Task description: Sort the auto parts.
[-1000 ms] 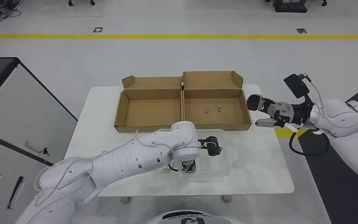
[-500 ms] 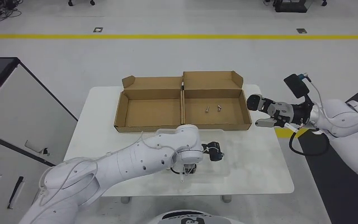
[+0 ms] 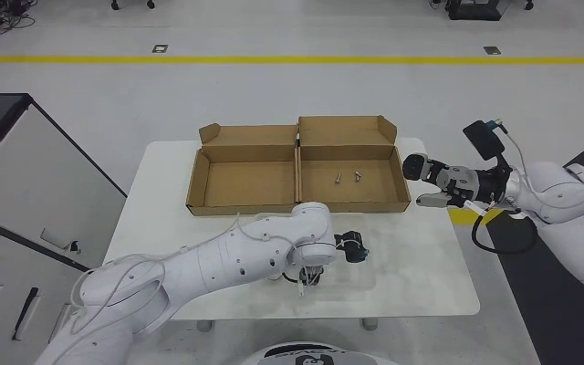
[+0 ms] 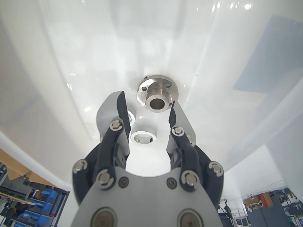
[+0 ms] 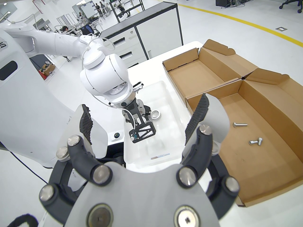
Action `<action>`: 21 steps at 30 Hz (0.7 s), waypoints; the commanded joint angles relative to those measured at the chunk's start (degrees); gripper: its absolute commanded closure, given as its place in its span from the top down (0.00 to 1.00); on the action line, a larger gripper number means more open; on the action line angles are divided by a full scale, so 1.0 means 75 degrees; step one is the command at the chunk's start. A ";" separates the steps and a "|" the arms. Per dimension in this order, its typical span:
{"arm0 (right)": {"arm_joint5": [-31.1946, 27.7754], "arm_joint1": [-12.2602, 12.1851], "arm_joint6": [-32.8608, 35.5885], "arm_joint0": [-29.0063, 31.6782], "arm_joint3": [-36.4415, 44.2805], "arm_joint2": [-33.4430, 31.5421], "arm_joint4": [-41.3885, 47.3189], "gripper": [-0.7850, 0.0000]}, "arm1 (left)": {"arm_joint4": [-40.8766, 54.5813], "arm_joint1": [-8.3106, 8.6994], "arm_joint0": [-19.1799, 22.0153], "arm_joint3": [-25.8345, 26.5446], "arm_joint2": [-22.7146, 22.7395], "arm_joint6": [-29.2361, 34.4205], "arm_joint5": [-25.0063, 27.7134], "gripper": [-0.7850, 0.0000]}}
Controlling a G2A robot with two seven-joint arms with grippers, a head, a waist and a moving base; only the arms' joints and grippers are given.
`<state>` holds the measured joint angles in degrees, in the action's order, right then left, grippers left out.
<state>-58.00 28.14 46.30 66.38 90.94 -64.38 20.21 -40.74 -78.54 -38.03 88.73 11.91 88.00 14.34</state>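
In the left wrist view my left gripper (image 4: 146, 101) is open inside a translucent white bin (image 4: 71, 36). Its fingertips flank a metal flange hub (image 4: 156, 94) lying on the bin floor. A white ring collar (image 4: 143, 137) lies between the fingers nearer the palm, and a second ring (image 4: 131, 116) is partly hidden by one finger. In the top view the left gripper (image 3: 308, 276) points down at the table's front middle. My right gripper (image 3: 416, 181) hangs open and empty just past the right end of the cardboard box (image 3: 297, 187).
The cardboard box has two compartments. The left compartment (image 3: 246, 182) is bare; the right one holds three bolts (image 3: 338, 177) (image 3: 357, 173), also seen as bolts (image 5: 239, 124) (image 5: 255, 141). A white cabinet (image 3: 36, 182) stands left of the table.
My left arm's wrist has shifted a little to the right and towards the table's front over the bin. The right arm has not moved.
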 commanded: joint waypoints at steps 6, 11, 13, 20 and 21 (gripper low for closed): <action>0.0000 0.0000 0.0000 0.0000 0.0000 0.0000 0.0000 1.00 | 0.0270 -0.0012 0.0150 -0.0166 -0.0206 0.0000 0.0175 0.54; 0.0000 0.0000 0.0000 0.0000 0.0000 0.0000 0.0000 1.00 | 0.0396 -0.0046 0.0220 -0.0223 -0.0290 0.0000 0.0192 0.55; 0.0000 0.0000 0.0000 0.0000 0.0000 0.0000 0.0000 1.00 | 0.0399 -0.0065 0.0216 -0.0269 -0.0290 0.0000 0.0214 0.57; 0.0000 0.0000 0.0000 0.0000 0.0000 0.0000 0.0000 1.00 | 0.0257 -0.0152 0.0206 -0.0448 -0.0290 0.0000 0.0151 0.62; 0.0000 0.0000 0.0000 0.0000 0.0000 0.0000 0.0000 1.00 | 0.0237 -0.0167 0.0204 -0.0472 -0.0290 0.0000 0.0155 0.60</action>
<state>-58.00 28.14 46.30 66.38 90.94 -64.38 20.21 -38.80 -79.68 -36.49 85.39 9.74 88.00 15.48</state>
